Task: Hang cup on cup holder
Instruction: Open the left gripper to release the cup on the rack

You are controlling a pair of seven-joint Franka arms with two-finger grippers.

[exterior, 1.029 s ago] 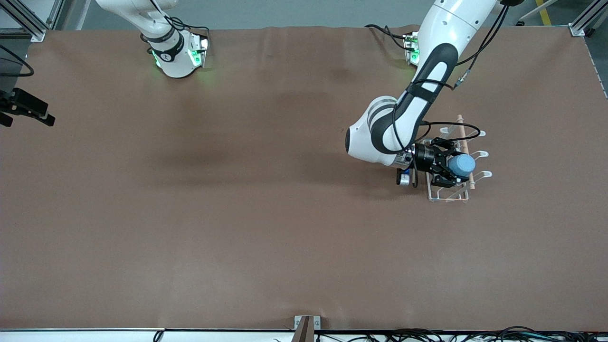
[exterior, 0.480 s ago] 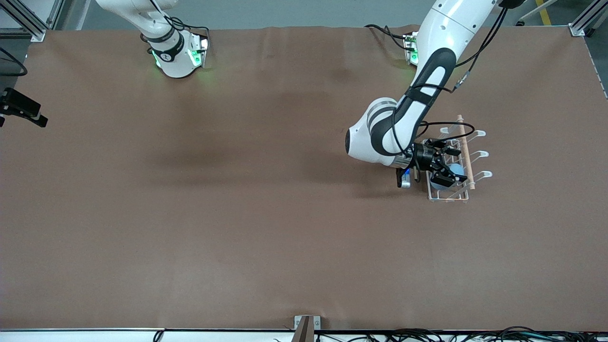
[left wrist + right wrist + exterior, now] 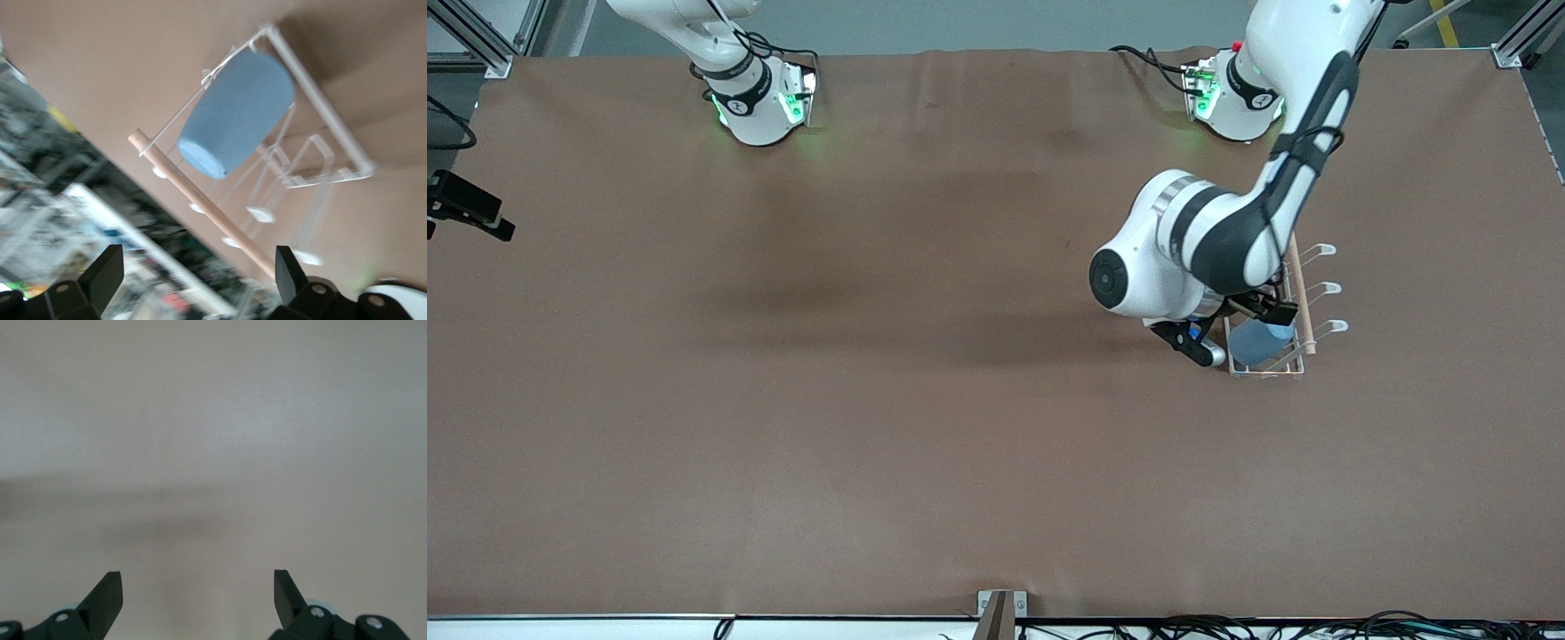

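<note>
The light-blue cup (image 3: 1259,342) hangs bottom-up on a prong of the white wire cup holder (image 3: 1264,370), at the end of the rack nearer to the front camera, below the wooden dowel (image 3: 1299,286). In the left wrist view the cup (image 3: 237,113) sits tilted on a prong of the rack (image 3: 325,110). My left gripper (image 3: 197,257) is open and empty; in the front view it (image 3: 1268,309) is mostly hidden under its wrist, over the rack. My right gripper (image 3: 198,577) is open and empty, waiting at the table's edge (image 3: 470,213).
The brown table mat (image 3: 889,400) is bare around the rack. Both arm bases (image 3: 758,107) stand along the edge farthest from the front camera. Cables lie along the edge nearest to it.
My left gripper has let go of the cup, which now hangs on the prong, and the left arm has swung up and turned over the rack. The right gripper shifted slightly outward.
</note>
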